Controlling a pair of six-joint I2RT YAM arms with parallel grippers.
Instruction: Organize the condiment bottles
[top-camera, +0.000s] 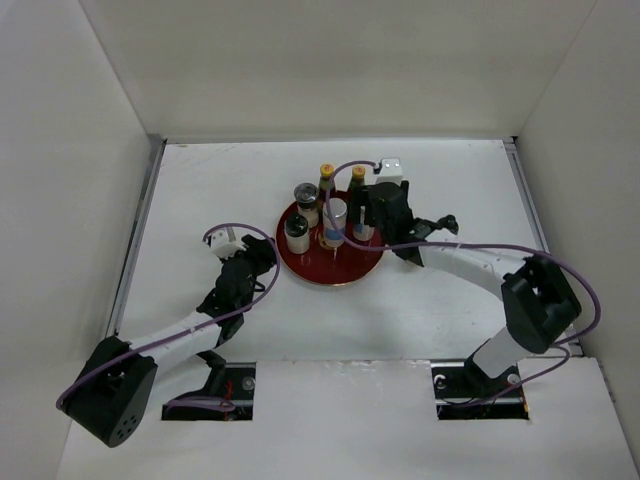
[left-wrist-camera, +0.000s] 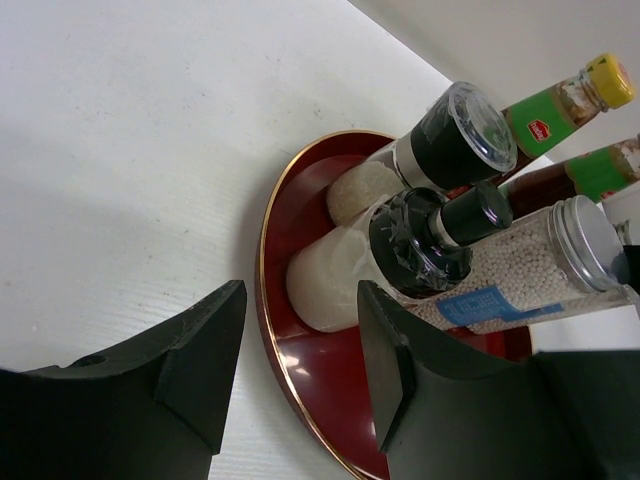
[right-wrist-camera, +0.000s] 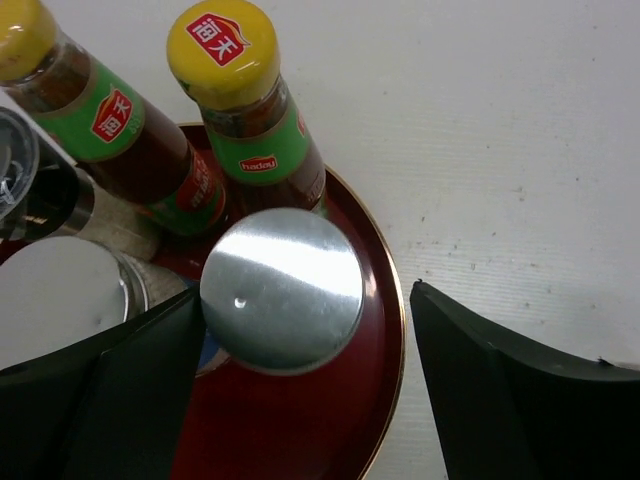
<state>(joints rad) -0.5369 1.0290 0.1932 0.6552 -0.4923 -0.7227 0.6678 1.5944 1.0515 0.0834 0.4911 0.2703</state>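
Several condiment bottles stand on the round dark-red tray (top-camera: 345, 268). Two slim red sauce bottles with yellow caps (top-camera: 326, 171) (top-camera: 357, 174) are at its far side. Shaker jars with dark lids (top-camera: 297, 229) (top-camera: 305, 194) are on its left, and a silver-lidded jar (top-camera: 336, 211) is in the middle. My right gripper (right-wrist-camera: 300, 330) is open above the tray's right part, with a silver-lidded jar (right-wrist-camera: 282, 290) between its fingers, close to the left one. My left gripper (left-wrist-camera: 300, 370) is open and empty, just left of the tray beside a black-capped jar (left-wrist-camera: 420, 240).
White walls enclose the table on the left, back and right. A small white block (top-camera: 391, 164) sits on top of my right gripper. Bare table surface (top-camera: 200, 190) lies left and right of the tray. Purple cables loop over both arms.
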